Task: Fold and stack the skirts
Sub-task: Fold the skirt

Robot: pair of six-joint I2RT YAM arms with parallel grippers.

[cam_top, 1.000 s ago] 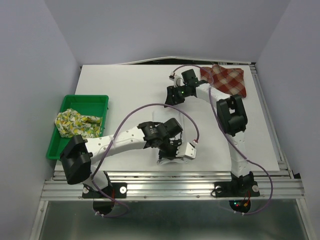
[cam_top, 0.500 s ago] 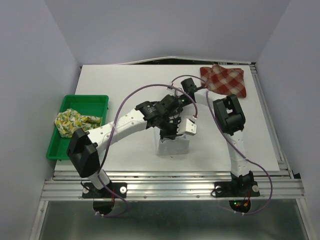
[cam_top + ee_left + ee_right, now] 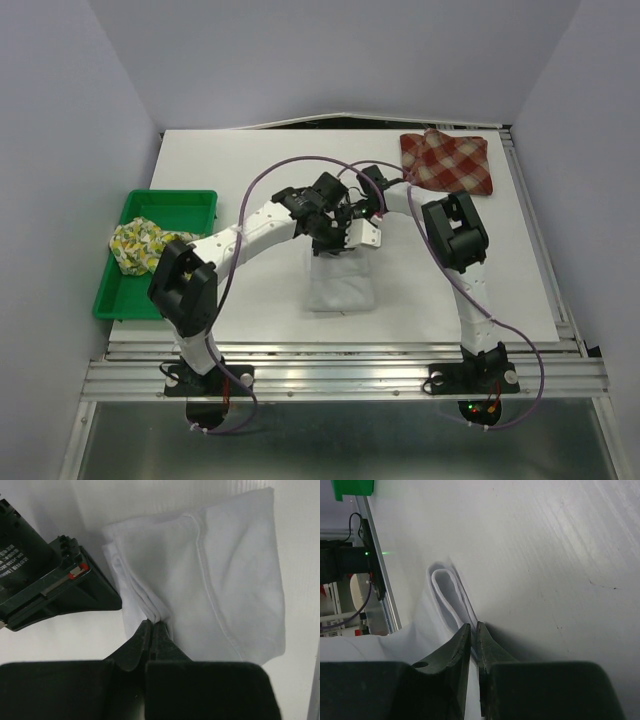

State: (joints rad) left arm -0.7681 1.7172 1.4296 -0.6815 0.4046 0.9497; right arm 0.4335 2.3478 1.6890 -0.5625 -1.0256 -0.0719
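The plain white cloth skirt (image 3: 340, 282) lay folded into a compact rectangle near the middle of the flat white table (image 3: 250, 170), and both arms met over its far edge. The left gripper (image 3: 151, 625) was closed almost fully, its fingertips pinching the stacked layers at one corner of the fold. The right gripper (image 3: 474, 626) was closed just as tightly on the looped edge of the same garment, where the layers curled over one another. The red-and-cream plaid cloth skirt (image 3: 447, 162) sat spread at the far right corner, well apart. The white cloth skirt with yellow-green fruit print (image 3: 150, 247) lay bunched in the green plastic tray (image 3: 170, 196) at the left. The chief risk seemed to be the release. If one gripper let go before the other, or lifted away with a layer caught between its fingers, the soft cloth would likely be dragged and the fold would open. The loose loop in the right wrist view suggested the layers were not pressed flat and might spring apart. The two wrists also stood very close together, so a careless withdrawal could make them knock each other.
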